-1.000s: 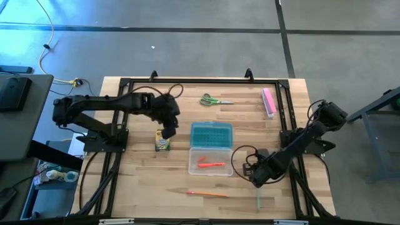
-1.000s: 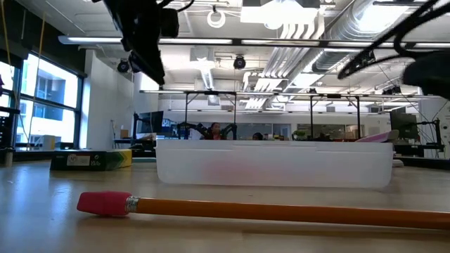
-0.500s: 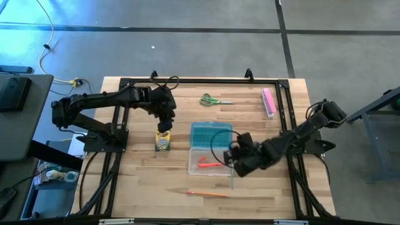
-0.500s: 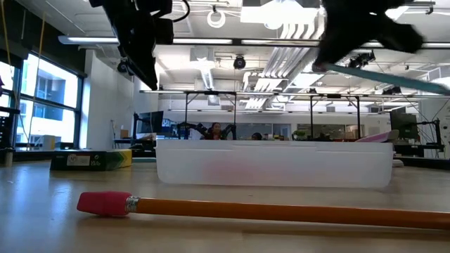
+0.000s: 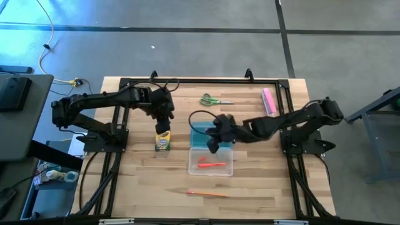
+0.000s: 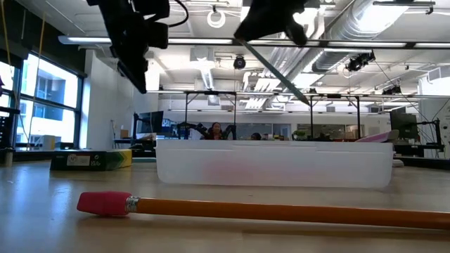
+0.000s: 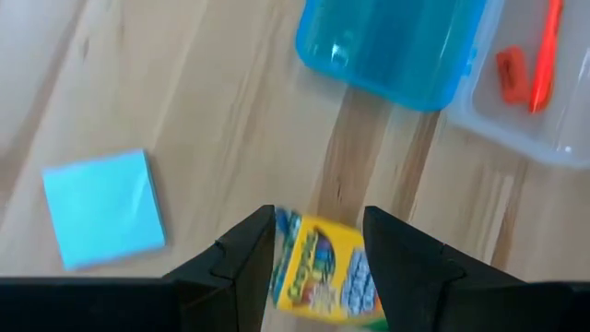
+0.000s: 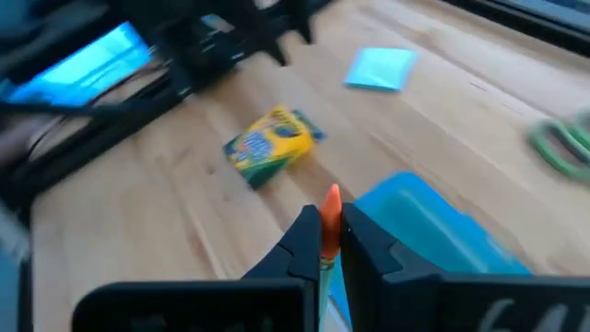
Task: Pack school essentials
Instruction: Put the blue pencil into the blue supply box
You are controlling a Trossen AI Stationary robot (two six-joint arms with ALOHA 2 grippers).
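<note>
Holding one pencil, one crayon box

Parted gripper above crayon box, blue pad, teal-lidded case

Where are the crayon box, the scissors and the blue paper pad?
crayon box [image 5: 162, 141], high view, middle of its top.
scissors [image 5: 208, 99], high view, green handles.
blue paper pad [image 7: 103, 208], left wrist view, centre of its face.

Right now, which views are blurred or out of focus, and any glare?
Right wrist view: scissors and the background are smeared; the crayon box stays readable. Left wrist view: crayon box between the left gripper fingers is soft. Low view: near pencil is soft, ceiling lights bright. High view: sharp, with a blue cast at left.
</note>
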